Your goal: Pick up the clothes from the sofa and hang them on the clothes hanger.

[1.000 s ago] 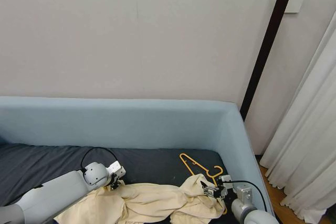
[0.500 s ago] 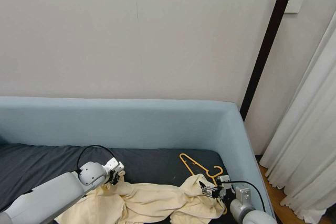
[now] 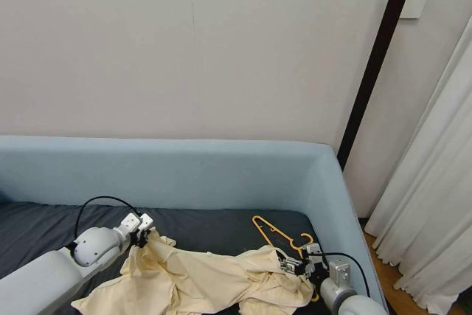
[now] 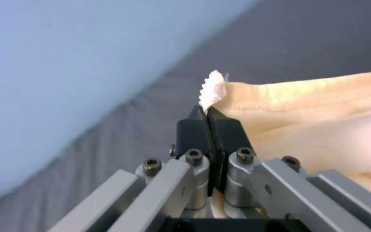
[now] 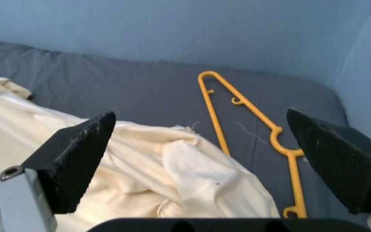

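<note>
blue sofa (image 3: 221, 175) against white wall (image 3: 184, 49); left claw (image 4: 208, 114) pinches cream garment (image 3: 214, 278).

I can read no lettering, number, brand or sign anywhere. The small white zigzag-edged tag (image 4: 212, 89) on the pale yellow cloth garment (image 4: 314, 111), sticking out past my clamped left tool (image 4: 208, 114), shows no print I can make out.

One cream garment (image 3: 214, 282); one orange hanger (image 5: 212, 118); one blue sofa (image 3: 184, 171).
</note>
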